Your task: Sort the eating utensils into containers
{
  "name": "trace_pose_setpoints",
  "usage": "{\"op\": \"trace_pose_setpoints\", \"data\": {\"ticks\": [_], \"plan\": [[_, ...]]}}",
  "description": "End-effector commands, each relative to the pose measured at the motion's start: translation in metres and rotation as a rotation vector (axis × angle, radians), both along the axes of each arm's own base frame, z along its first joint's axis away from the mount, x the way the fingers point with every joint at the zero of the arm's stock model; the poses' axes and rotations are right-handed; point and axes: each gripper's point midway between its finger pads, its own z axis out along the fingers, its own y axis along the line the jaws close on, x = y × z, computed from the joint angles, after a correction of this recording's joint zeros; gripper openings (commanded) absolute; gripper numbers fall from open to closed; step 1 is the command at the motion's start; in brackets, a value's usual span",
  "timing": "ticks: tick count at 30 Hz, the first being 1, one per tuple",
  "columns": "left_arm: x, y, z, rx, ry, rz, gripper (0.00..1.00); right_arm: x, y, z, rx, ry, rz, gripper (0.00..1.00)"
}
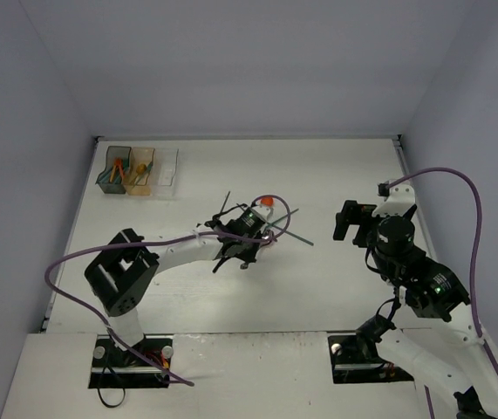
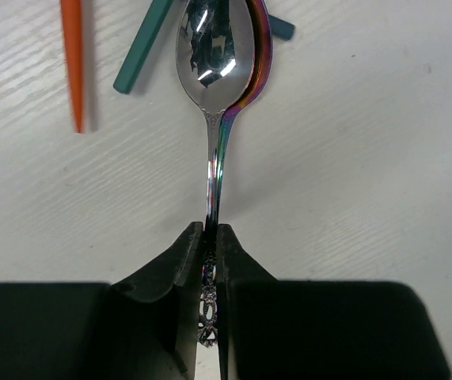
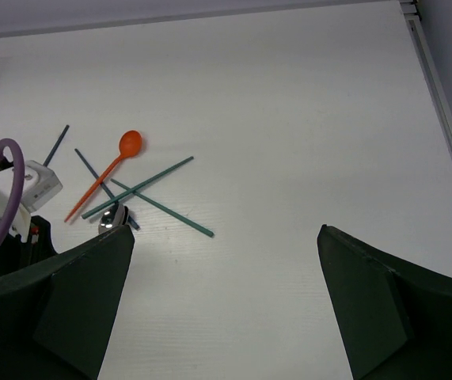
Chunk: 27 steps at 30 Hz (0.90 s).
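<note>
In the left wrist view my left gripper (image 2: 210, 233) is shut on the ornate handle of a silver spoon (image 2: 210, 55), whose bowl points away over the table. An iridescent rim shows along the bowl's right side. An orange stick (image 2: 72, 63) and a teal stick (image 2: 142, 47) lie beside the bowl. From above, the left gripper (image 1: 262, 229) is over the utensil pile at the table's middle. My right gripper (image 3: 224, 233) stands open and holds nothing, to the right of the pile. An orange spoon (image 3: 103, 178) and crossed teal sticks (image 3: 142, 186) lie there. The containers (image 1: 141, 170) stand at the far left.
The joined bins hold a few utensils: orange pieces show in the dark grey bin (image 1: 113, 166) and the amber one. A dark blue stick (image 3: 55, 145) lies left of the pile. The left arm's purple cable (image 1: 270, 202) loops over the pile. Walls close in the table's sides.
</note>
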Motion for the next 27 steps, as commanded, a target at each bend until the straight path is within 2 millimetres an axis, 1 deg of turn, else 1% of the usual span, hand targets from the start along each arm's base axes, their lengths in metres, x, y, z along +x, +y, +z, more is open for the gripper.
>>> {"op": "trace_pose_setpoints", "data": {"ticks": [1, 4, 7, 9, 13, 16, 17, 20, 21, 23, 24, 26, 27], "plan": [[0.028, 0.002, 0.055, -0.103, -0.160, 0.116, 0.09, 0.010, 0.009, 0.000, 0.016, 0.002, 0.006, 1.00], [0.028, 0.020, 0.060, -0.076, -0.188, 0.165, 0.31, 0.011, 0.011, -0.002, 0.017, 0.008, 0.012, 1.00], [0.033, 0.039, 0.063, -0.077, -0.196, 0.223, 0.43, 0.011, 0.011, -0.002, 0.020, 0.008, 0.011, 1.00], [0.034, 0.043, 0.064, -0.095, -0.198, 0.228, 0.46, 0.011, 0.011, -0.003, 0.016, 0.012, 0.012, 1.00], [0.033, 0.030, 0.062, -0.123, -0.177, 0.171, 0.46, 0.012, 0.013, -0.006, 0.011, 0.023, 0.019, 1.00], [0.035, 0.011, 0.057, -0.129, -0.158, 0.112, 0.46, 0.013, 0.015, -0.007, 0.012, 0.026, 0.021, 1.00], [0.034, 0.005, 0.052, -0.119, -0.147, 0.092, 0.45, 0.013, 0.014, -0.006, 0.012, 0.026, 0.021, 1.00], [0.033, -0.011, 0.055, -0.131, -0.134, 0.072, 0.38, 0.013, 0.014, -0.004, 0.011, 0.020, 0.022, 1.00], [0.031, -0.014, 0.053, -0.129, -0.120, 0.085, 0.36, 0.012, 0.013, -0.003, 0.012, 0.017, 0.020, 1.00], [0.031, -0.014, 0.050, -0.106, -0.113, 0.145, 0.35, 0.012, 0.013, -0.002, 0.014, 0.013, 0.020, 1.00], [0.027, -0.011, 0.046, -0.091, -0.094, 0.190, 0.35, 0.011, 0.012, -0.002, 0.014, 0.012, 0.019, 1.00], [0.013, -0.005, 0.038, -0.065, -0.029, 0.297, 0.35, 0.011, 0.011, 0.000, 0.018, 0.005, 0.015, 1.00], [0.007, 0.002, 0.032, -0.045, 0.000, 0.367, 0.35, 0.011, 0.010, 0.002, 0.020, 0.000, 0.013, 1.00]]}}
